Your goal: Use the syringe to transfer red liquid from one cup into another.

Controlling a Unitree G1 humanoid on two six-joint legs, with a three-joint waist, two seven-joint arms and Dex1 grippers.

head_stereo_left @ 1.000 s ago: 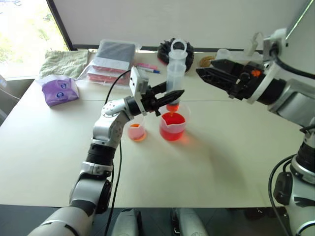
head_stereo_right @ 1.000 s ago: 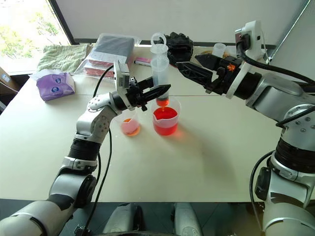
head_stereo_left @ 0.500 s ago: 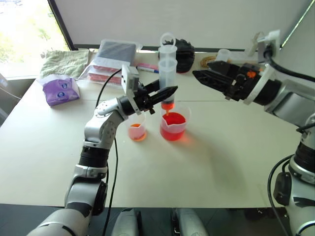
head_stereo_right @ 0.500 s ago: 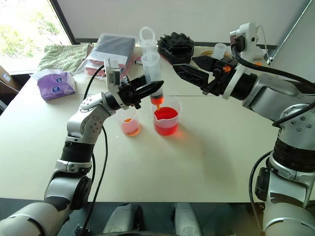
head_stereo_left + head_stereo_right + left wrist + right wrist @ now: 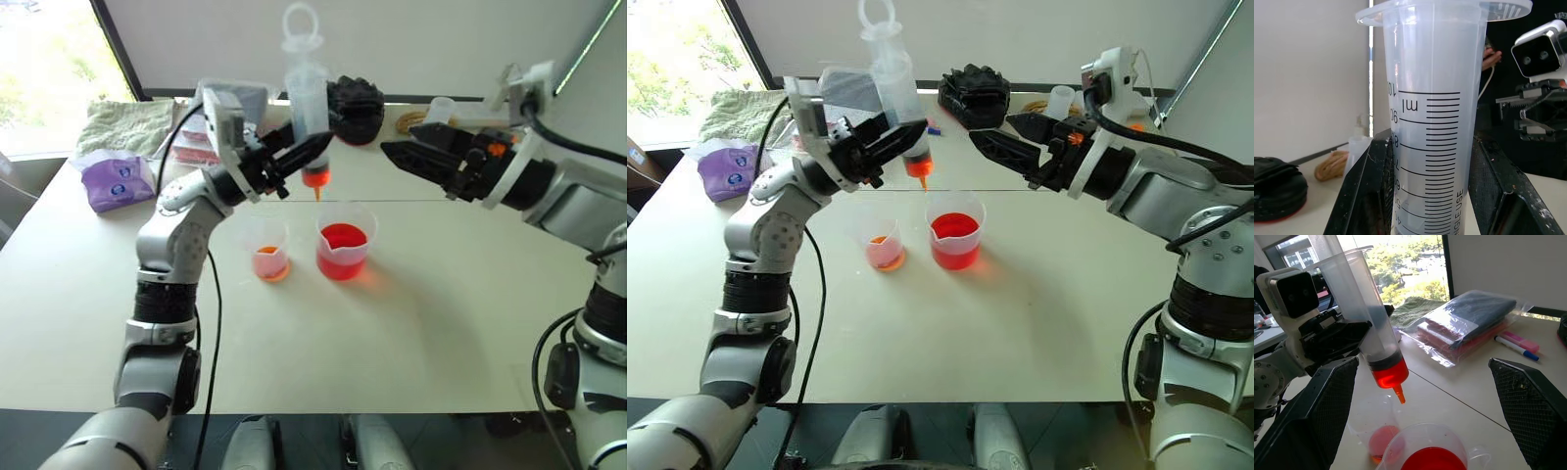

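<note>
Syringe: light, slick, stiff; hold mid-barrel | left gripper clamps it | right gripper wide, seemingly empty

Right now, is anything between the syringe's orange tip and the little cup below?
Nothing, just air, seen from the right wrist: the syringe hangs above the small cup, apart.

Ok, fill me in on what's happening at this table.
The left gripper is shut on the large clear plastic syringe, holding it in the air with its orange tip pointing down over the table. A little red liquid sits in the tip. Below stand the wider clear cup of deep red liquid and the narrower cup with a shallow orange-red layer. The right gripper hangs open nearby.
</note>
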